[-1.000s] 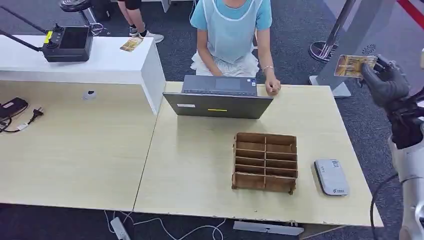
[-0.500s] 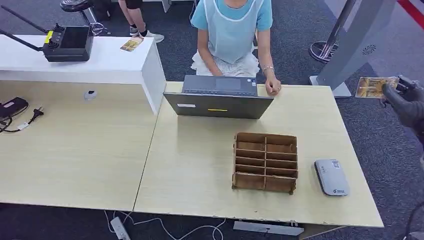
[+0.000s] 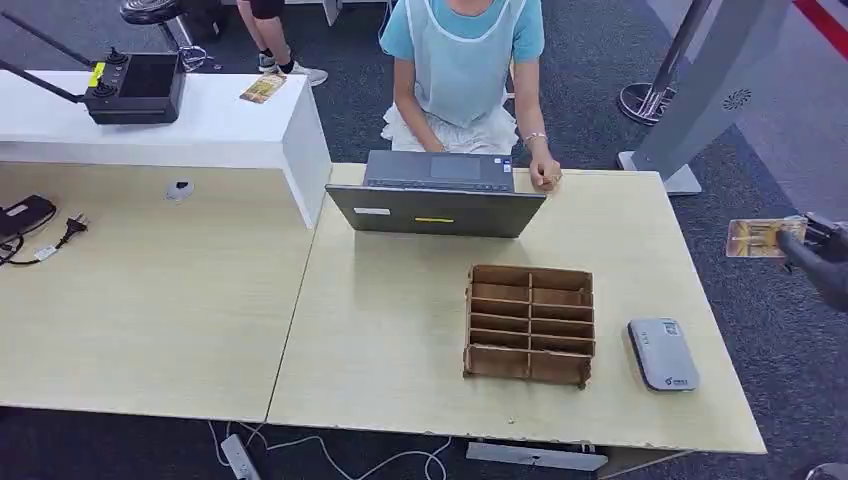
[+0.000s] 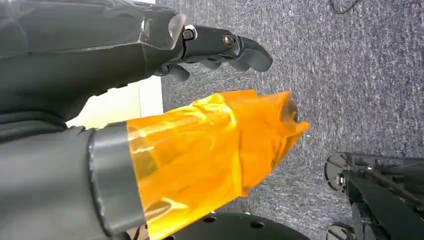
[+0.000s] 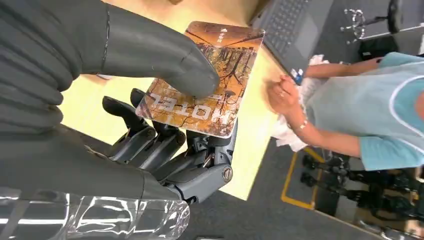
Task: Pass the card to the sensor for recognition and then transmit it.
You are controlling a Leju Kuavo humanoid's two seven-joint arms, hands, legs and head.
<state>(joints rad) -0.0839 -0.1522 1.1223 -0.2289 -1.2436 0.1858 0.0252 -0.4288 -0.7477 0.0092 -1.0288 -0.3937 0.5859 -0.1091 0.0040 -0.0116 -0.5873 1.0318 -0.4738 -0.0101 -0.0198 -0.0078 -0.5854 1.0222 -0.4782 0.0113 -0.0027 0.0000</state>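
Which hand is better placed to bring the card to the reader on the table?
The right hand. It holds the card beside the table's right edge, on the same side as the grey reader. The left hand hangs over the carpet, holding nothing.

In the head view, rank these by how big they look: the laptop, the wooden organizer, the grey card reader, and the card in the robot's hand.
1. Laptop
2. Wooden organizer
3. Grey card reader
4. Card, gripped by the right hand; it is held off the table, possibly nearer the camera, so its rank against the reader is unsure.
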